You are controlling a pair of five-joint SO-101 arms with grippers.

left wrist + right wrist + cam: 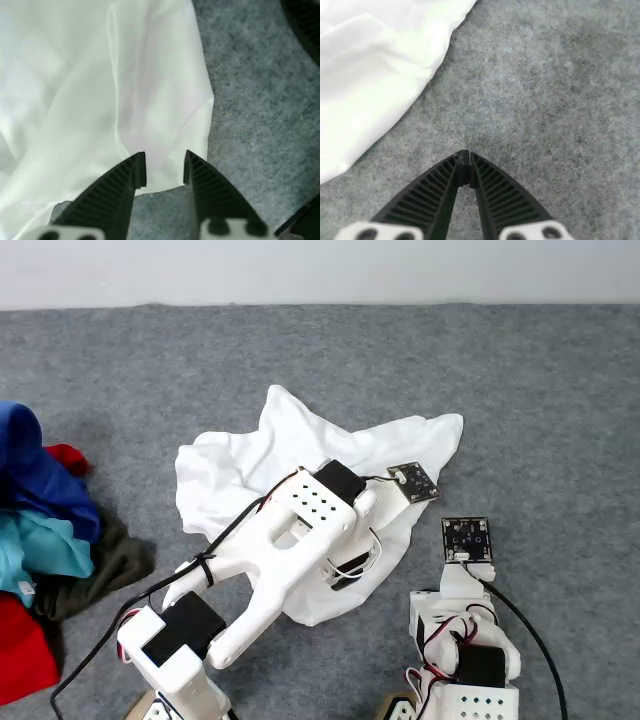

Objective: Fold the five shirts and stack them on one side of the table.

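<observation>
A crumpled white shirt lies spread in the middle of the grey table. My left arm stretches over it from the front left. In the left wrist view my left gripper is open, its fingers straddling the hem of the white shirt where the cloth meets the grey surface. My right arm sits folded at the front right. My right gripper is shut with nothing in it, over bare grey surface, and an edge of the white shirt lies a short way off.
Several shirts are heaped at the table's left edge: a blue one, a teal one, a dark olive one and a red one. Bare grey surface stretches across the back and right.
</observation>
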